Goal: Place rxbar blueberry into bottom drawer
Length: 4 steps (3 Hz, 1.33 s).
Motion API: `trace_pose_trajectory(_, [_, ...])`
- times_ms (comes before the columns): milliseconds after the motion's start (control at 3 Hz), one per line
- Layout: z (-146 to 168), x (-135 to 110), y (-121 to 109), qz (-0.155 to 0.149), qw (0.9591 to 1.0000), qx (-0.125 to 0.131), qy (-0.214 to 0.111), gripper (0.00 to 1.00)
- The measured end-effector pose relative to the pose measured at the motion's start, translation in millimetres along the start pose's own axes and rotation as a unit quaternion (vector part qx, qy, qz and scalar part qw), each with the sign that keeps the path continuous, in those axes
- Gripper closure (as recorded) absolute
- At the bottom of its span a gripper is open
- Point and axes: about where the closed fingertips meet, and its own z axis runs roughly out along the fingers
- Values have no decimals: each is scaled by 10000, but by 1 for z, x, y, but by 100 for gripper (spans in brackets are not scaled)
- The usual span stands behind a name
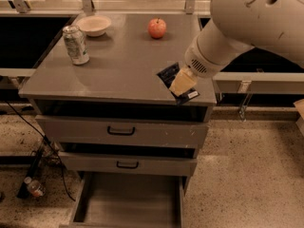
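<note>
The rxbar blueberry (167,74), a flat dark navy bar with white markings, is tilted over the front right part of the grey cabinet top (118,70). My gripper (182,82) is shut on it, its pale fingers covering the middle of the bar. My white arm reaches in from the upper right. The bottom drawer (128,198) is pulled open below, showing a plain grey floor with nothing in it. The two upper drawers with black handles are closed.
On the cabinet top stand a drink can (76,44) at the left, a white bowl (94,24) behind it and a red apple (156,27) at the back. A small bottle (34,187) and cables lie on the floor at the left.
</note>
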Motion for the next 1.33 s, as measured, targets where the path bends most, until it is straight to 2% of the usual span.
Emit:
trace_pose_trajectory(667, [11, 9, 5, -33, 10000, 77, -37, 100])
trace_pose_trajectory(1333, [31, 60, 42, 156, 9998, 13, -91, 100])
